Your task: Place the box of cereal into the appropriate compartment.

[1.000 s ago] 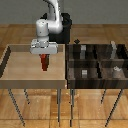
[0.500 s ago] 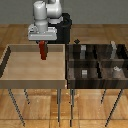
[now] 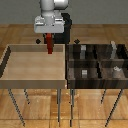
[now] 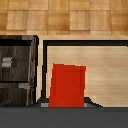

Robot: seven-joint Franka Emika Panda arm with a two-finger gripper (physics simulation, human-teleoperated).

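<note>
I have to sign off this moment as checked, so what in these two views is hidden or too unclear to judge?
- Gripper: exterior view, fingers blurred against the box of cereal; wrist view, cut off by the edge.
- Box of cereal: wrist view, its held end is cut off; no print is legible.
- Small grey blocks in the dark wooden bin: too small to identify.
- Dark wooden bin, wrist view: mostly out of frame.

Arm: upper part cut off by the exterior view's top edge.
Box of cereal: top hidden inside the hand; printing too blurred to read.
Hand fingers: only dark slivers show in the wrist view.
Dark wooden bin: cut by the wrist view's edge.
Small grey blocks: too small to identify.
</note>
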